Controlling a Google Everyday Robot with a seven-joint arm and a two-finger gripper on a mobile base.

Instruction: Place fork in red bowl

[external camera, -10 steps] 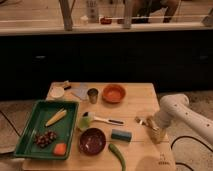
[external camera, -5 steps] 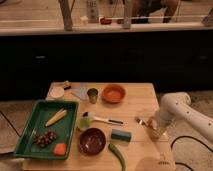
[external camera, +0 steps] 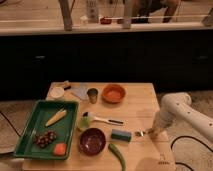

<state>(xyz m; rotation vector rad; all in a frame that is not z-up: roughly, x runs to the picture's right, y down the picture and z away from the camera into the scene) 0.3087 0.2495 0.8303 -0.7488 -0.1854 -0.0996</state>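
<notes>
The gripper [external camera: 151, 132] sits at the worktop's [external camera: 135, 102] right edge, fingers clamped on the fork [external camera: 140, 133]; the red bowl [external camera: 92, 141] lies near the front edge.

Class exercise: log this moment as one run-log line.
gripper: right table edge, at fork | red bowl: front centre, no fork inside | placing: not yet done

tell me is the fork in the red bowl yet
Not in. The fork is at the gripper, right of the red bowl, whose inside looks empty.
</notes>
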